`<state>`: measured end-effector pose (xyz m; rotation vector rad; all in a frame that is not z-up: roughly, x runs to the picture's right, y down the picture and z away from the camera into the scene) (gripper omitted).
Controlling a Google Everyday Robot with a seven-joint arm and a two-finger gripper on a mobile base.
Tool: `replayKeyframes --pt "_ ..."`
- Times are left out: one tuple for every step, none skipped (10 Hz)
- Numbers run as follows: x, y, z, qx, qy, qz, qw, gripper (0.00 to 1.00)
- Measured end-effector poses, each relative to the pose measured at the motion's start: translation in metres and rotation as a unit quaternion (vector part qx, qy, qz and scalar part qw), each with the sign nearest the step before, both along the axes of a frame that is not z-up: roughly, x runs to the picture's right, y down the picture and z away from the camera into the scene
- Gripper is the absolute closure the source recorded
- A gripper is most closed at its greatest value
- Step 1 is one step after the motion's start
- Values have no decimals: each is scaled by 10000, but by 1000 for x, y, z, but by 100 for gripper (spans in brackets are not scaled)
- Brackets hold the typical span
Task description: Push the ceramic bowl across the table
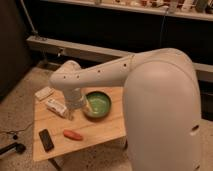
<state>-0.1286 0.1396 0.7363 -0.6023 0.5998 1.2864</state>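
The green ceramic bowl point(98, 105) sits on the right half of the small wooden table point(55, 129), near its far edge. My white arm reaches in from the right and bends down over the table. My gripper point(84, 108) hangs at the bowl's left rim, well above the tabletop, and does not touch the rim. The arm hides part of the bowl's left side.
A white bottle point(56, 106) lies just left of the gripper. A second white object point(44, 93) sits at the far left corner. A black phone point(46, 140) and an orange carrot-like piece point(73, 135) lie near the front edge. A dark wall and ledge run behind.
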Motion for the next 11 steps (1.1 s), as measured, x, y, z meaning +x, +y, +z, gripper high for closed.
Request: replayKeyframes --pt "0 5 5 -102 25 11 9999 35" --pt "0 8 7 -159 39 15 9999 35" --pt "2 16 16 -293 98 18 9995 35" --pt "3 19 21 -351 127 21 9993 35" --pt "5 22 26 -399 153 25 9991 35" --pt "7 24 37 -444 183 24 9988 35" --pt "9 25 44 -449 194 4 9988 35" --pt "10 25 50 -445 197 -14 9988 35" --pt "12 28 57 -460 206 -54 9987 35" --pt "13 32 61 -490 208 -92 9985 35" --pt "15 38 65 -537 210 -118 9983 35"
